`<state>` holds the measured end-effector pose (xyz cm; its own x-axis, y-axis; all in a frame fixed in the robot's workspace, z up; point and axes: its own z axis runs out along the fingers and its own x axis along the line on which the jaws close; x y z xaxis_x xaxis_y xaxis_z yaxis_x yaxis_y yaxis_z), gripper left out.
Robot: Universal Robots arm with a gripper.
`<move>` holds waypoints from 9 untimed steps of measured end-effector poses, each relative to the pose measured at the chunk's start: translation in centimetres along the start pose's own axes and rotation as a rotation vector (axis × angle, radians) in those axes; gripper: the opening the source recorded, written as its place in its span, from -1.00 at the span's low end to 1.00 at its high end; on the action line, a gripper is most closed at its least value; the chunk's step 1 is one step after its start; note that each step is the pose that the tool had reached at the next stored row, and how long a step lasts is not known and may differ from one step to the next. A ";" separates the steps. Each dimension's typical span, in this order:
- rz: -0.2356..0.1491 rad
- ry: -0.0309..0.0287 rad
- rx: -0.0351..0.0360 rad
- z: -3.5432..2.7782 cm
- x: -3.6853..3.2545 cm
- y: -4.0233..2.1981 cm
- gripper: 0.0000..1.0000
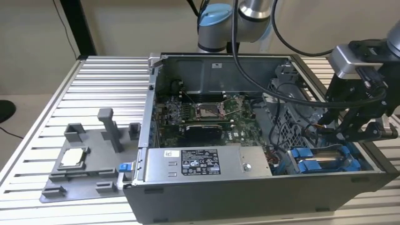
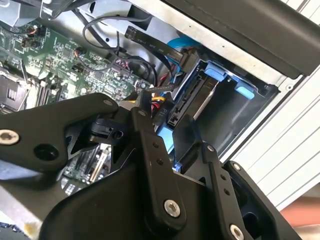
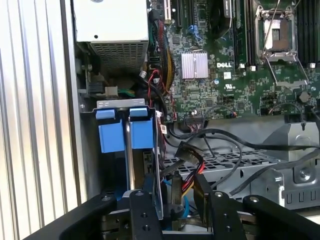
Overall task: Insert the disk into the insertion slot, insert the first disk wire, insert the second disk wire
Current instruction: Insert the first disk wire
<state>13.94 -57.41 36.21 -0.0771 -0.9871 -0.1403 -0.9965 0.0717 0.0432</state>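
Exterior view: gripper [image 1: 359, 133] hanging low inside the open case [image 1: 250, 199], over its corner bay at the exterior view's right.
Gripper state: spread, not pressed together or pinching anything.
Arm [image 1: 250, 9]: rising behind the case, well above and to the exterior view's left of the gripper.
Disk [image 1: 326, 159]: just below the gripper, standing on edge inside the slot [image 1: 353, 165]; silver edge seen in the first wrist view [image 3: 129, 167] just ahead of the gripper [image 3: 177, 192].
Carrier [image 3: 117, 135]: bright blue, framing the disk, tabs at the end farthest from the gripper; also seen in the second wrist view [image 2: 217, 72].
Slot in second wrist view [image 2: 237, 117]: blue-grey wall just beyond the gripper [image 2: 167, 120], disk [image 2: 200, 97] inside it.
Wires [image 3: 192, 162]: red, yellow and black bundle running down to the gripper; contact not clear. Same bundle in the second wrist view [image 2: 156, 102], right at the gripper.
Flat cable [image 2: 160, 47]: black, arching past the wires towards the disk end, near the gripper.
Motherboard [image 1: 200, 112]: on the case floor, apart from the gripper, to the exterior view's left.
Power supply [image 1: 206, 161]: long grey box with label, beside the slot, to the exterior view's left of the gripper.
Chip [image 1: 72, 157]: small silver square on a grey fixture [image 1: 87, 180], outside the case, well apart from the gripper.
Table [image 1: 106, 79]: ribbed metal, under the case and fixture.
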 end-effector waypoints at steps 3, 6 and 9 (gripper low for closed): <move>0.000 0.0002 -0.0001 -0.02 0.00 -0.02 1.00; 0.000 -0.0005 -0.0002 -0.01 0.00 -0.05 1.00; 0.000 -0.0006 -0.0002 -0.01 -0.01 -0.06 -1.00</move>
<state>14.00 -57.41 36.22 -0.0770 -0.9870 -0.1409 -0.9965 0.0715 0.0434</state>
